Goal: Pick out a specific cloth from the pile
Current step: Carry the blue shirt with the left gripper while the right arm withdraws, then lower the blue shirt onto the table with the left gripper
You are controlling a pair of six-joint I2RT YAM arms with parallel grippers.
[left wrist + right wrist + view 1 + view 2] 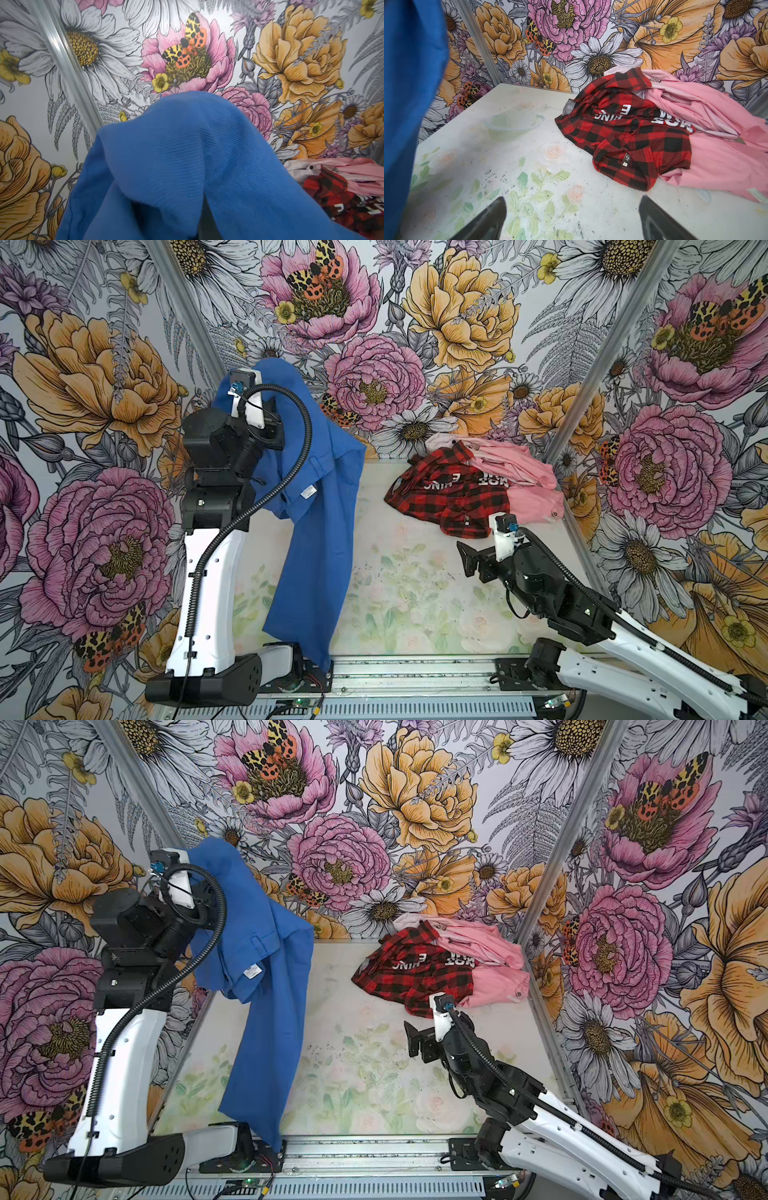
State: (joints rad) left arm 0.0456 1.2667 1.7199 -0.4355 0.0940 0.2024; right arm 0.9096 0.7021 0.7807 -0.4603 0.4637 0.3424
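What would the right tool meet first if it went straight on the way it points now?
Probably the bare table: in the right wrist view the open right tool aims down into the gap between the hanging blue shirt and the pile. Neither looks to be in its line, though depth is unclear.

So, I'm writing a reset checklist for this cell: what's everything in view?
blue shirt: one, royal blue, hanging raised at the left
plaid shirt: one, red and black, white letters, table's far right
pink garments: at least two, pale and salmon pink, beside and under the plaid shirt
table: one, pale floral print, below everything
walls: three, floral wallpaper, around the table
left gripper: one, hidden under the blue shirt, shut on it
right gripper: one, black, open, low before the plaid shirt
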